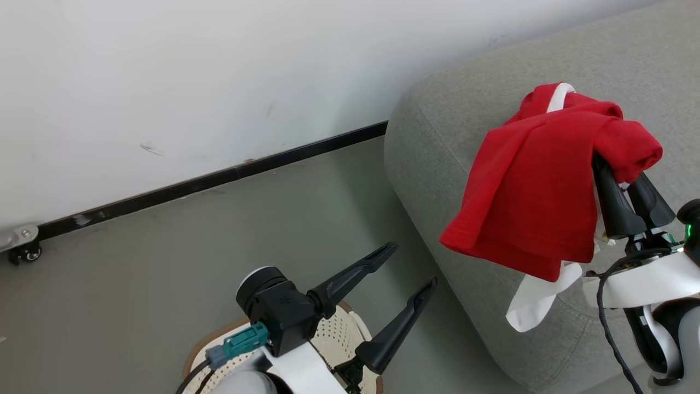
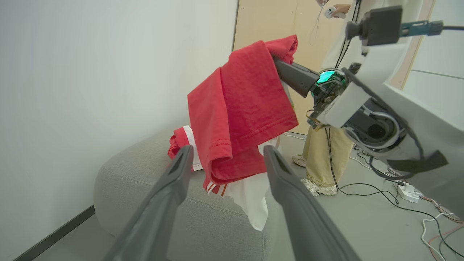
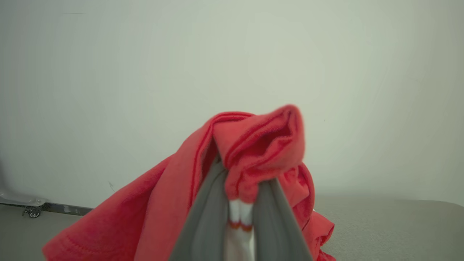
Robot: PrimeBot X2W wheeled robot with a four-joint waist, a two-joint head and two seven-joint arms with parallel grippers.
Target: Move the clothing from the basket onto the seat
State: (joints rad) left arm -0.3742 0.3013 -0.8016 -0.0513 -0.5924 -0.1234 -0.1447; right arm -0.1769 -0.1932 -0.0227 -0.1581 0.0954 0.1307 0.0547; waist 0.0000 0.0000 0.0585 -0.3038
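Where the right tool (image 1: 617, 174) pinches, red clothing (image 1: 525, 191) bunches.

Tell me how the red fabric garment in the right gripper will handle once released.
Likely floppy: the red fabric garment drapes in loose folds from the right gripper. Probably light, hanging from one pinch. It may slide off the rounded grey seat.

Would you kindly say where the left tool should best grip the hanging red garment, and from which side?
I'd grip the folded red hem, coming from the robot's left. The garment is pinched high by the right tool, so that hem hangs free above the seat, nearest the open left tool.
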